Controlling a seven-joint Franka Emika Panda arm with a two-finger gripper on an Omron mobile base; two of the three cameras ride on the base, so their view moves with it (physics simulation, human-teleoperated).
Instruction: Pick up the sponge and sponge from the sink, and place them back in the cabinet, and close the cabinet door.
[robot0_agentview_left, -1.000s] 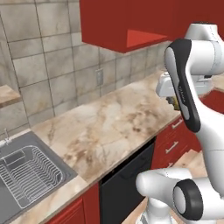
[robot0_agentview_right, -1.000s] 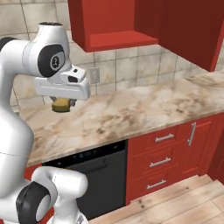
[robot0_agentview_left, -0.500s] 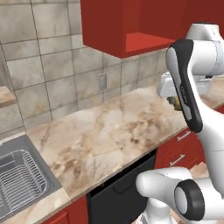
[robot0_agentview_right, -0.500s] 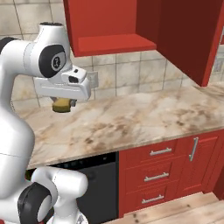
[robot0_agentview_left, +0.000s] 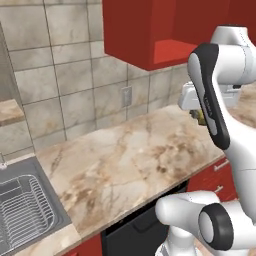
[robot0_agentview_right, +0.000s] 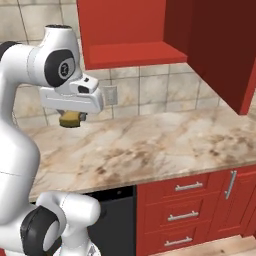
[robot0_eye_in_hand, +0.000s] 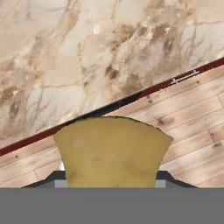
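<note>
Gripper (robot0_agentview_right: 73, 118) is clamping the tan-yellow sponge (robot0_eye_in_hand: 112, 151), holding it high above the marble counter (robot0_agentview_right: 150, 150) near the front edge.

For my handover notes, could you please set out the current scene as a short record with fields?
tool: shut on the tan-yellow sponge, held in the air above the marble counter
sponge in hand view: its yellow face sits low in the frame, counter edge and wooden floor beyond
cabinet: red wall cabinet above the counter, interior shelf visible, nothing seen on it
cabinet door: open, swung out to the right
sink: at the lower left of the left base view, with a wire rack
</note>
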